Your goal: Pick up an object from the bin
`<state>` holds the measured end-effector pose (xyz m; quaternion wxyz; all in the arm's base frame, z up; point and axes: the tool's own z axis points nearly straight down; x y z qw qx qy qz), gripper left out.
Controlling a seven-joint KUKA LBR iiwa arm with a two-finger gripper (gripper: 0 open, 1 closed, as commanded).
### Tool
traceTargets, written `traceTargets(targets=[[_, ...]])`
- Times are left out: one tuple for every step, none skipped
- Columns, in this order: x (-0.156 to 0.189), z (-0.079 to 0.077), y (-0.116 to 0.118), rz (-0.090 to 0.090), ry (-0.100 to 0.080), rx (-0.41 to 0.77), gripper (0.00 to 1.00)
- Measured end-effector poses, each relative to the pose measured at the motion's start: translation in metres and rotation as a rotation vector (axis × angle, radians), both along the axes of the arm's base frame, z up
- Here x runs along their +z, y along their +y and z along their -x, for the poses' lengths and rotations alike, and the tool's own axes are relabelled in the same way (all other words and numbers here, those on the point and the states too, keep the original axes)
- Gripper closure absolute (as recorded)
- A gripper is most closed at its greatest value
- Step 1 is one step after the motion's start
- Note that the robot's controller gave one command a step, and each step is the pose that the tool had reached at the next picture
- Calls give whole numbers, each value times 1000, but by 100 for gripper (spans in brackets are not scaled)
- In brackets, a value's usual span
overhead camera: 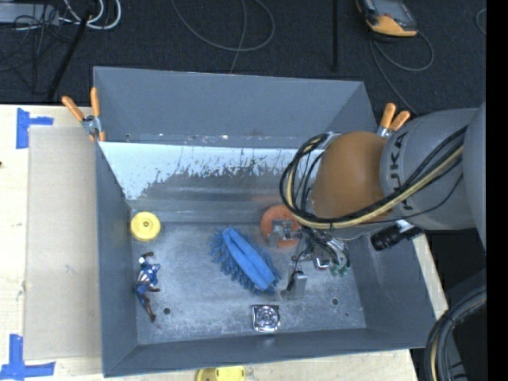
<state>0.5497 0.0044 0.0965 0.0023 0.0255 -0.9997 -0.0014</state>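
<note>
We see the grey metal bin point(222, 109) with a few loose things spread over its floor, well apart from one another. The arm point(429, 181) reaches in from the right, its orange-brown cover and looped cables hanging over the right half of the bin. Its hand point(292, 284) is low over the floor, just beside the right, near end of the blue brush point(244, 260), which lies slantwise near the middle. We cannot tell whether the hand is apart or together, nor whether it touches the brush. Farther back, an orange thing point(274, 217) is partly hidden under the cables. At the near left lies a small blue figure point(147, 284), a yellow disc point(145, 226) sits beyond it, and a small silvery thing point(266, 317) lies by the near wall.
</note>
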Motion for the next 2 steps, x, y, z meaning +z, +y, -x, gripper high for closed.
traceTargets(targets=[[-18,-34,15,2,-7,-82,0],[-27,-14,22,3,-4,-165,100]])
